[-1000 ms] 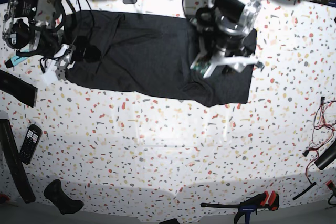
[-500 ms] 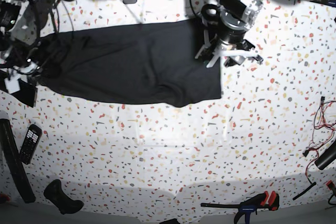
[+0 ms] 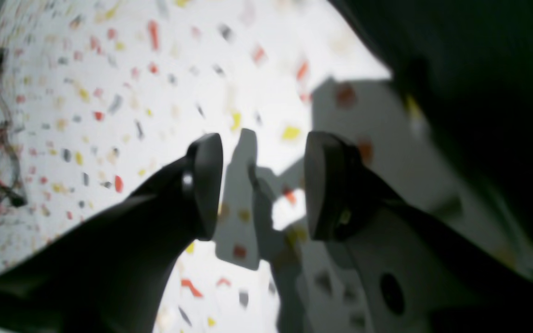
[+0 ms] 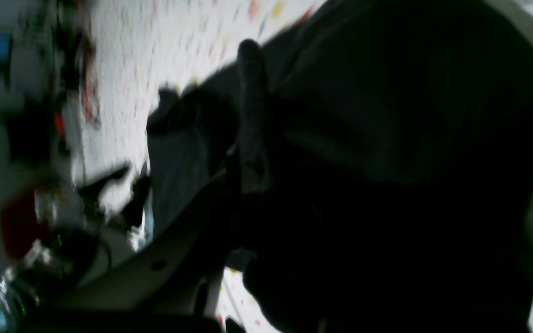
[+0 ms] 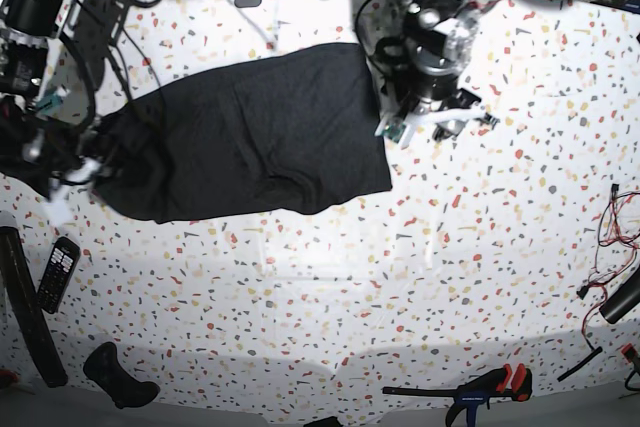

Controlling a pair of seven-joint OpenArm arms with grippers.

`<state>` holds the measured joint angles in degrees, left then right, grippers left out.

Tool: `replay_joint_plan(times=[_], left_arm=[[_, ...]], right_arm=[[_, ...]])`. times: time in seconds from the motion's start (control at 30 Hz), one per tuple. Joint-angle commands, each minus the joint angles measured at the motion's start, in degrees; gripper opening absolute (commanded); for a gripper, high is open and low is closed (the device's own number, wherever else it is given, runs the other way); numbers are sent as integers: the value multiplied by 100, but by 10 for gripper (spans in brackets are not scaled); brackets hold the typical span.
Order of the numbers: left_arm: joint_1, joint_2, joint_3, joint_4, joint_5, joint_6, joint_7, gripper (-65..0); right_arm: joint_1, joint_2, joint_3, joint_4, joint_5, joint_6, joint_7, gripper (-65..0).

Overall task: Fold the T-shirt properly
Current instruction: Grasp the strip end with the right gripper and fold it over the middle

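The T-shirt lies spread on the tabletop; right gripper jaws apparently pinch its nine-o'clock edge to drag it, left gripper jaws part open, empty.

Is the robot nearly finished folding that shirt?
Not nearly. The dark charcoal fabric T-shirt lies in one wide, rumpled slab, so it needs further folds. The right gripper pinches its end; the left gripper hangs open, empty, over the speckled white table.

- Base view: bright overhead light, glare near the top edge, curved edge distortion.
- Left wrist view: soft focus, sharp-edged shadows.
- Right wrist view: dim, heavily motion-blurred.
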<state>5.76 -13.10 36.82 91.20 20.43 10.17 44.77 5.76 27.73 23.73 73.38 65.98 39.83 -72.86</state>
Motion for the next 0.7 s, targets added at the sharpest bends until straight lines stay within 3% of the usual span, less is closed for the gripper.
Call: replay_joint_plan(times=[0.0, 0.2, 0.37, 0.67], left_arm=[[-39, 105, -2, -83, -138, -76, 28, -371], [-133, 564, -2, -240, -96, -103, -15, -371], [-133, 590, -2, -240, -96, -120, -70, -371], [-133, 595, -2, -240, -98, -120, -74, -371]], right_arm=[[195, 70, -118, 125, 179, 17, 61, -650], [627, -492, -802, 125, 177, 17, 63, -650], [876, -1027, -1292, 129, 157, 17, 61, -650], [933, -1703, -2218, 129, 0, 17, 61, -650]])
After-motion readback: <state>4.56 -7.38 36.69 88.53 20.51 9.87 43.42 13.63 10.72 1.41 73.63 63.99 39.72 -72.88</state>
